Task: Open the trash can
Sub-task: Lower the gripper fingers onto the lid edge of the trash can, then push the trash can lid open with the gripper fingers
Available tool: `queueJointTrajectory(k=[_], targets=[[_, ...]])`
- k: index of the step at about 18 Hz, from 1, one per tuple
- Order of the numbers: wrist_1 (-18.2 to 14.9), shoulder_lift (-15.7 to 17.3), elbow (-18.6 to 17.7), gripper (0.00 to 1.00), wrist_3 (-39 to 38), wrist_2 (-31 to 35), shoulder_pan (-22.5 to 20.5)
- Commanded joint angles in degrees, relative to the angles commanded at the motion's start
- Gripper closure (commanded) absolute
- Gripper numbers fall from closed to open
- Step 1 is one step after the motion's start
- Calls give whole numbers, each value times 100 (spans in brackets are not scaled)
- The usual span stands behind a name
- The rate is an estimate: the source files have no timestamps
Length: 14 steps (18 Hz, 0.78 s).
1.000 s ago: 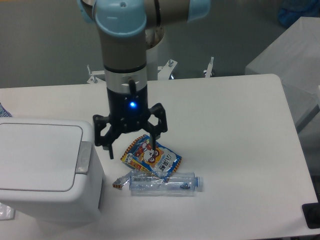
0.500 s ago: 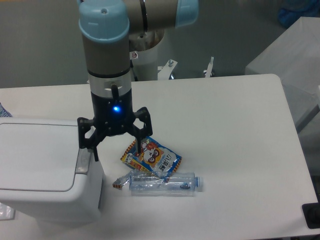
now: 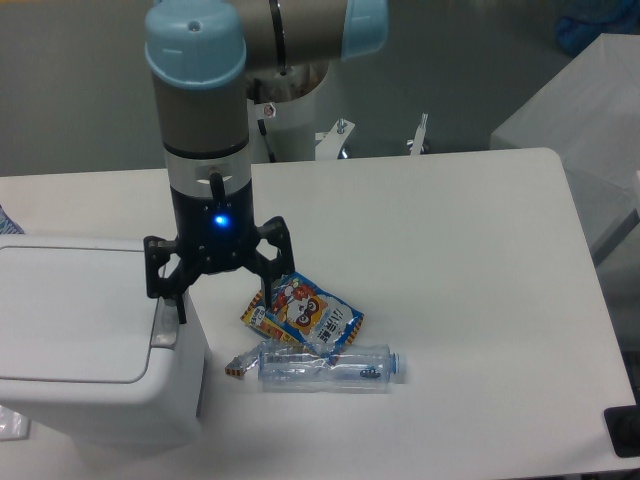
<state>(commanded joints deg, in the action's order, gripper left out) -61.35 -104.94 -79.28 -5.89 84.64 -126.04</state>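
The white boxy trash can [image 3: 90, 345] stands at the table's front left with its flat lid shut. Its grey latch tab [image 3: 165, 325] lies on the right edge of the lid. My gripper [image 3: 222, 300] hangs open and empty, pointing down beside the can's right side. Its left fingertip [image 3: 179, 303] is right above the near end of the latch tab. Whether it touches the tab I cannot tell.
A colourful snack packet [image 3: 302, 313] lies just right of the gripper. A clear plastic bottle [image 3: 325, 366] lies on its side in front of the packet. The white table [image 3: 450, 250] ends at the right; a grey box [image 3: 590, 110] stands beyond it.
The gripper has moved left, from above the snack packet to the can's right edge, and its left finger now hangs over the latch tab. The lid stays shut.
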Motion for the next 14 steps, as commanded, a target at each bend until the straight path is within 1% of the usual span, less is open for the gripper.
queueJointTrajectory(k=[14], targets=[[-9, -79, 9, 0, -9, 9, 9]])
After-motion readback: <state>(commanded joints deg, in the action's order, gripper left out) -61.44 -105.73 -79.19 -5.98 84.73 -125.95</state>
